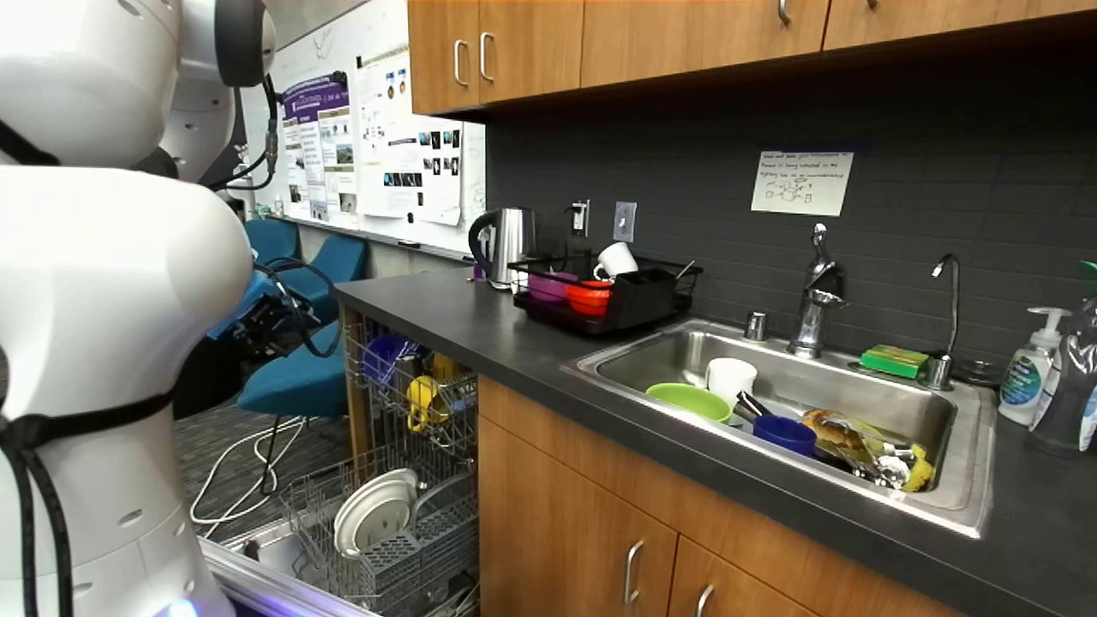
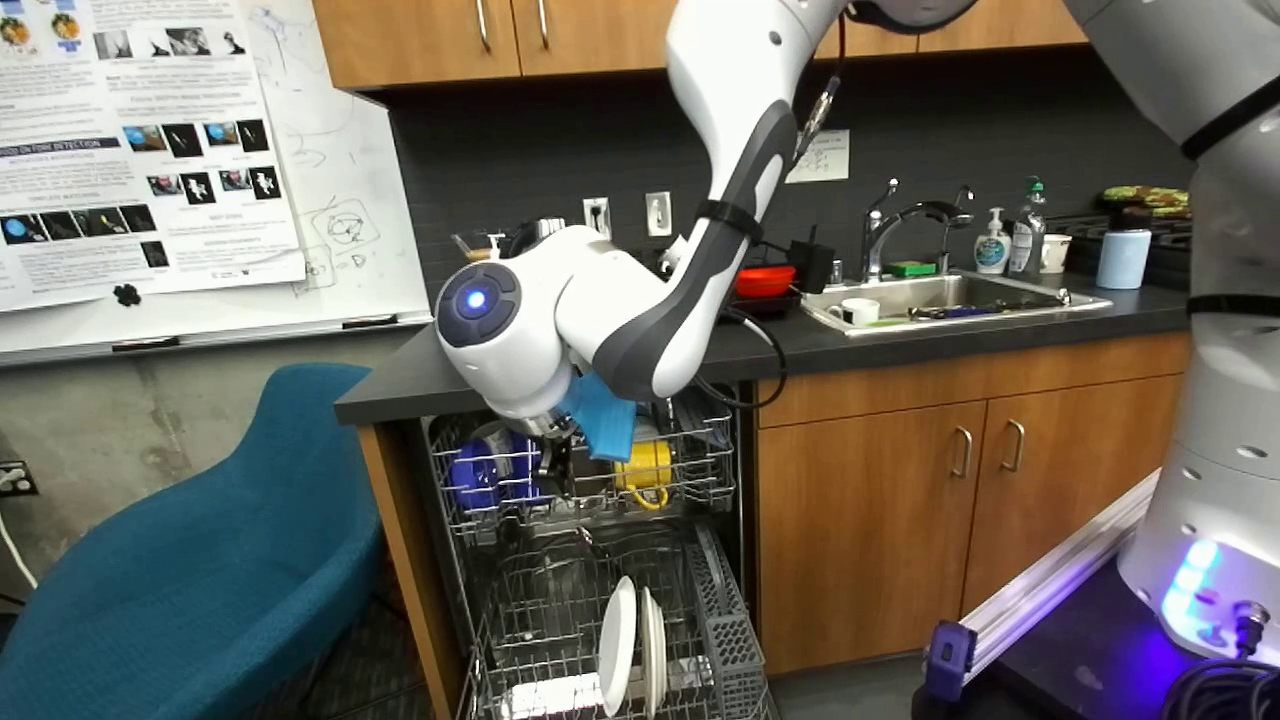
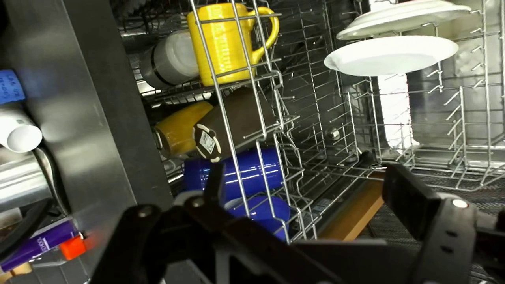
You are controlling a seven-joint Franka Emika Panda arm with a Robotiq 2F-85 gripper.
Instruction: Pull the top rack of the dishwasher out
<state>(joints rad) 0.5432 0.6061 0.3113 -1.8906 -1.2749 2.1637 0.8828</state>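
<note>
The top rack (image 2: 690, 465) is a wire basket in the dishwasher (image 2: 743, 520), just under the counter. It holds a yellow mug (image 3: 221, 43), a dark cup (image 3: 232, 122) and blue cups (image 3: 252, 173); its wires (image 3: 262, 138) show in the wrist view. The rack also shows in an exterior view (image 1: 450, 403). My gripper (image 3: 307, 177) is open, its fingers wide apart, with front wires of the rack between them in the picture. The gripper (image 2: 556, 465) is in front of the rack, left of the yellow mug. Whether it touches a wire I cannot tell.
The lower rack (image 2: 735, 650) stands out below with white plates (image 2: 618, 645). The dark counter (image 2: 400, 385) overhangs the top rack. A wooden side panel (image 2: 405, 560) and a blue chair (image 2: 210, 560) are beside the dishwasher. A dish drainer (image 1: 643, 300) stands on the counter.
</note>
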